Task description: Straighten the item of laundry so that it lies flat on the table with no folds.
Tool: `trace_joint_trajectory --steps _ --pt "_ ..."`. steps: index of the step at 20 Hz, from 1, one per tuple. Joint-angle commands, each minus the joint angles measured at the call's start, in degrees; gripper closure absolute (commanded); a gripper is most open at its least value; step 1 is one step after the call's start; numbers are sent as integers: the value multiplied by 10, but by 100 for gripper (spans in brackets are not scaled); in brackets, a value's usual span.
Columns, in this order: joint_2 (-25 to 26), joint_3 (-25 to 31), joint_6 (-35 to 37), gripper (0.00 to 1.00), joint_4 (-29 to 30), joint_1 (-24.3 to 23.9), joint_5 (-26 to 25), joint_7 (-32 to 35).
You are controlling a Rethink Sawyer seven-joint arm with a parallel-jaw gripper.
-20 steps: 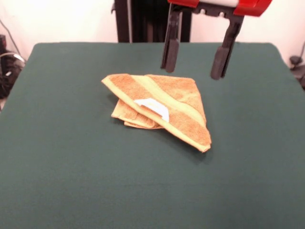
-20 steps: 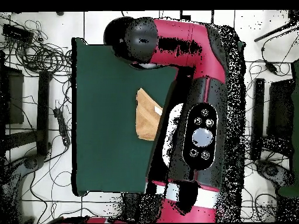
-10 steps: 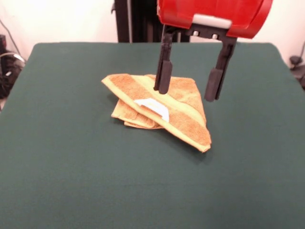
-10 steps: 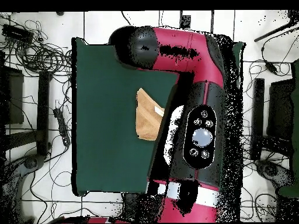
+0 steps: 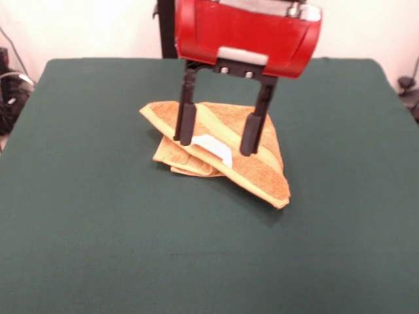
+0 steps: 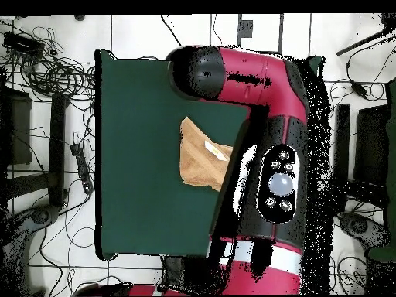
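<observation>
The orange-tan towel point(image 5: 252, 167) lies folded in a rough triangle on the dark green table point(image 5: 98, 229), with a paler yellowish band and a white label point(image 5: 211, 146) facing up. My gripper point(image 5: 217, 142) is open and hangs over the towel's middle, its two black fingers point(image 5: 185, 122) standing either side of the label, tips at or just above the cloth. In the overhead view the towel point(image 6: 199, 161) shows beside the red arm point(image 6: 255, 116), which hides the gripper.
The robot's black pedestal point(image 5: 171, 29) stands at the table's far edge. Cables and dark equipment point(image 6: 46, 77) lie on the floor around the table in the overhead view.
The gripper has moved left and down from beyond the towel's far right corner to over its middle, staying open. The towel has not moved.
</observation>
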Motion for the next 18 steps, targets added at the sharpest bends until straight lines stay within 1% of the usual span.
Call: trace_joint_trajectory --steps 1,6,10,13,18 --pt "34 71 -11 0 107 -1 -3 32" --pt "41 73 -47 0 116 -1 -14 34" --pt "58 53 -38 0 96 14 -25 48" --pt "70 42 3 0 72 22 -26 49" --pt "75 45 -2 0 70 21 -21 53"
